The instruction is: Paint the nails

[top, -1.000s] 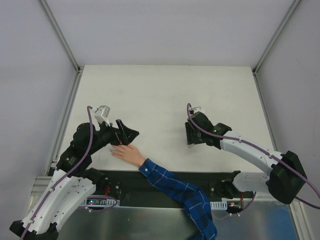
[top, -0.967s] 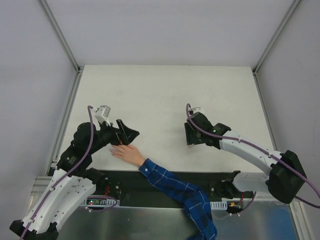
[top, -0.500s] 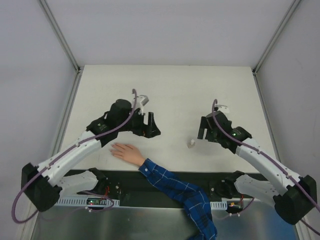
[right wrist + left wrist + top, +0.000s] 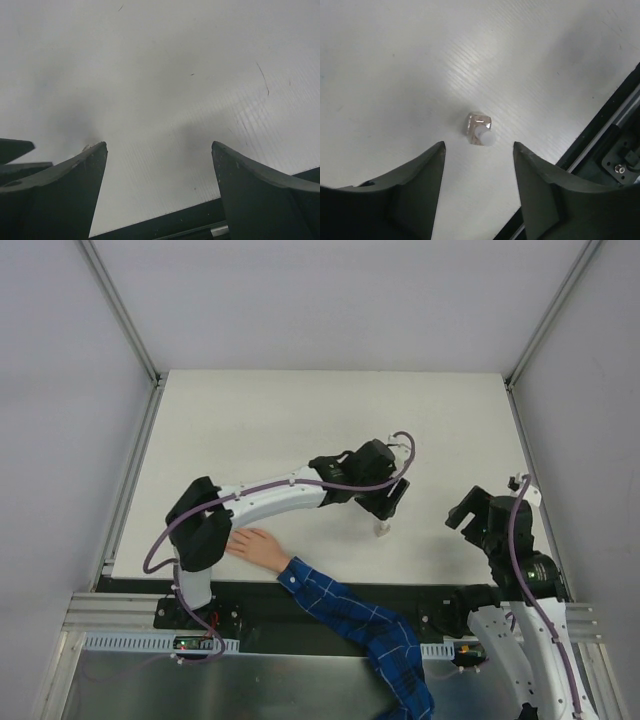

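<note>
The left hand (image 4: 390,502) hangs above and just behind the upright bottle (image 4: 382,530), fingers apart but not yet around its white cap, touching nothing; the right hand (image 4: 466,512), spread and empty, is farther off; the nails (image 4: 229,542) lie well left along the desk's (image 4: 300,420) near edge.
</note>
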You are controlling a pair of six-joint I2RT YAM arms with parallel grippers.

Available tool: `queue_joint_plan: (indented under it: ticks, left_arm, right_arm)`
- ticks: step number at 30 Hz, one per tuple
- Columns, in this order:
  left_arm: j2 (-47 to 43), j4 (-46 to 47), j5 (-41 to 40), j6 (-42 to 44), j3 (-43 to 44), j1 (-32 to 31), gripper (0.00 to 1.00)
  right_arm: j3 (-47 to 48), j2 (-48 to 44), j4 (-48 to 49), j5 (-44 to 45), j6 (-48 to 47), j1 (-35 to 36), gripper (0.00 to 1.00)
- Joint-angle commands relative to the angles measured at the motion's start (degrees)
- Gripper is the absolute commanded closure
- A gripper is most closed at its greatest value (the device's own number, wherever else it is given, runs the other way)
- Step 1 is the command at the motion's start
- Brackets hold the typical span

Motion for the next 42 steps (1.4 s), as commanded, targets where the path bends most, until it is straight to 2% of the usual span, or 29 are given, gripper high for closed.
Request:
queue_joint_plan:
  ticks: [1, 4, 8, 13, 28, 35, 38, 40, 42]
  left_arm:
    - [5.22, -3.9, -2.8, 2.07, 6.39, -1.84, 0.6]
    - [7.15, -4.08, -3.06, 0.84, 7.62, -2.1, 0.63]
    - [9.09, -4.08, -2.71, 0.04, 8.59, -2.98, 0.57]
    - [10.93, -4.34, -3.94, -0.31, 9.12, -3.68, 0.57]
    - [13.31, -6.89, -7.37, -1.1, 10.08, -4.83, 0.59]
    - [14.28, -7.15, -7.81, -0.84, 10.96, -5.18, 0.64]
    - [14.45, -7.33, -7.63, -0.66, 11.31, -5.35, 0.72]
    - [14.45, -7.24, -6.93, -0.49, 11.31, -5.35, 0.89]
    - [13.84, -7.24, -6.4, -0.4, 11.05, -5.27, 1.0]
  right_arm:
    - [2.33, -2.59, -2.8, -2.93, -1.39, -0.27, 0.12]
    - [2.15, -4.0, -2.71, -4.08, -1.74, -0.27, 0.12]
    - [1.63, -5.23, -2.1, -4.43, -2.0, -0.27, 0.11]
    - [1.54, -4.88, -1.66, -5.48, -2.53, -0.27, 0.11]
    - [0.13, -5.5, 0.01, -6.37, -3.15, -0.27, 0.11]
    - [-0.22, -5.41, 0.28, -6.89, -3.15, -0.27, 0.11]
    - [-0.39, -4.97, 0.71, -7.95, -3.59, -0.27, 0.11]
    - [-0.31, -4.27, 0.8, -9.26, -4.11, -0.27, 0.11]
    - [-0.13, -3.13, 1.07, -11.19, -4.82, -0.27, 0.09]
